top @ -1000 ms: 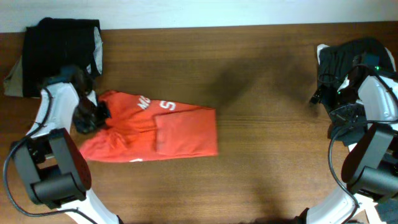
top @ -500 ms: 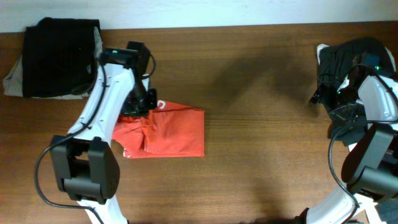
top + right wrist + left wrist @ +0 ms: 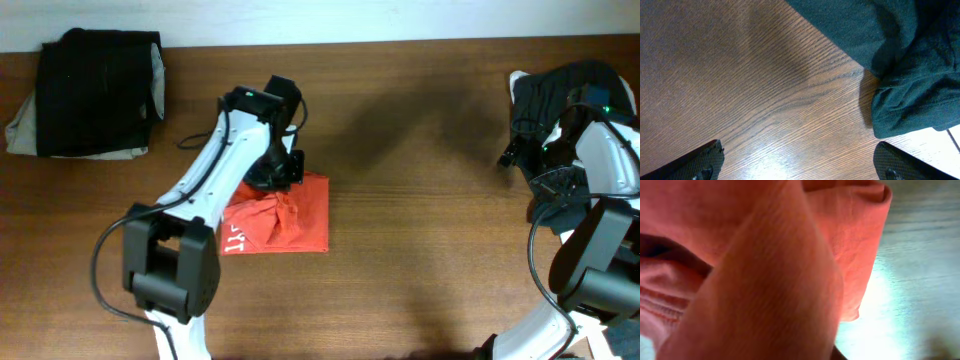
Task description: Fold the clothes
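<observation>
The red-orange T-shirt [image 3: 290, 215] lies bunched and folded over itself at the table's middle left, with white lettering [image 3: 235, 238] at its lower left edge. My left gripper [image 3: 276, 172] is at the shirt's upper edge, shut on its fabric. The shirt [image 3: 765, 270] fills the left wrist view and hides the fingers. My right gripper [image 3: 801, 167] is open and empty over bare wood, next to a dark garment [image 3: 900, 60]. In the overhead view that gripper [image 3: 518, 148] is at the far right, beside the dark pile [image 3: 560, 90].
A folded black garment [image 3: 98, 90] lies on a grey-beige one [image 3: 20, 130] at the table's back left corner. The wooden table [image 3: 430, 240] ends at a white strip along the back edge.
My left gripper has swung from the far left to the right, carrying the shirt's left part over the rest. The shirt is now narrower and bunched. The right arm has not moved.
</observation>
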Robot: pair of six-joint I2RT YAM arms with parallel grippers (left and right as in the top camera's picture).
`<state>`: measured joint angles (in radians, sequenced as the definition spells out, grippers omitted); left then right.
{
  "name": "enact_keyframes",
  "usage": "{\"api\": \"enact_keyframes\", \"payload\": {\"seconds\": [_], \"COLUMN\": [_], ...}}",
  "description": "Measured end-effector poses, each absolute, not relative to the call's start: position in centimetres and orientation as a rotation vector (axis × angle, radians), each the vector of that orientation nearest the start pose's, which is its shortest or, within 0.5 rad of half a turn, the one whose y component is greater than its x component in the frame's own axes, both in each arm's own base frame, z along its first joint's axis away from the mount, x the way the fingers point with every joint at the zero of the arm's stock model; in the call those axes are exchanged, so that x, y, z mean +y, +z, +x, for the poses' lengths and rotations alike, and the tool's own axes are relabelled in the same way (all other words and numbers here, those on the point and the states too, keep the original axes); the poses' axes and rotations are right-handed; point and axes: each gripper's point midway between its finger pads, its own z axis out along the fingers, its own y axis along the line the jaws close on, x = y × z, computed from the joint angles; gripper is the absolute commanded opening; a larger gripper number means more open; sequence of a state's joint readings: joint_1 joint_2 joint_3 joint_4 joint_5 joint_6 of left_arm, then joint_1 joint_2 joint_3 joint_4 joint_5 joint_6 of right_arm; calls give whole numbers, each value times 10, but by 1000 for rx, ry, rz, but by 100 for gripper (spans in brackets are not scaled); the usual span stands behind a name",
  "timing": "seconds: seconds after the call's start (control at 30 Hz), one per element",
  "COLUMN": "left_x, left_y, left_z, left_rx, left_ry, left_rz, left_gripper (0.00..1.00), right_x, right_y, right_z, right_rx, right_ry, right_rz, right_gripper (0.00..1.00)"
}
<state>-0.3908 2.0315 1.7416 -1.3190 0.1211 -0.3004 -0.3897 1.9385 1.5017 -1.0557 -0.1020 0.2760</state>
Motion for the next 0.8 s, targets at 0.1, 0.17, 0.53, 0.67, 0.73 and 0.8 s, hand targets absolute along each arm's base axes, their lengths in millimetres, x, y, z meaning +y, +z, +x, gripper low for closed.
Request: {"api": "enact_keyframes", "payload": {"seconds": [0.1,0.17,0.53,0.67,0.73,0.8], "left_x": [-177,-191,-204,-162,-132,-113], "left_y": [77,70,132,160,159,157], "left_z": [339,339,348,368,376,381], "left_rx": [3246,3241,3185,3131,3151,3161], "left_ry": [-162,-192,-178,9,5,-17], "left_rz": [182,224,295,161,34,-54], "left_gripper": [17,30,75,99,99,99], "right_x": [-129,-129,-129,-129,-129,-129], "right_y": [66,66,66,66,66,66], "right_z": [359,360,359,360,359,360], "right_rx": [2888,2888,2889,2888,2888,2888], "right_ry": [149,149,149,149,149,149], "right_rz": [994,994,994,993,993,992], "right_gripper": [99,99,99,98,99,99]}}
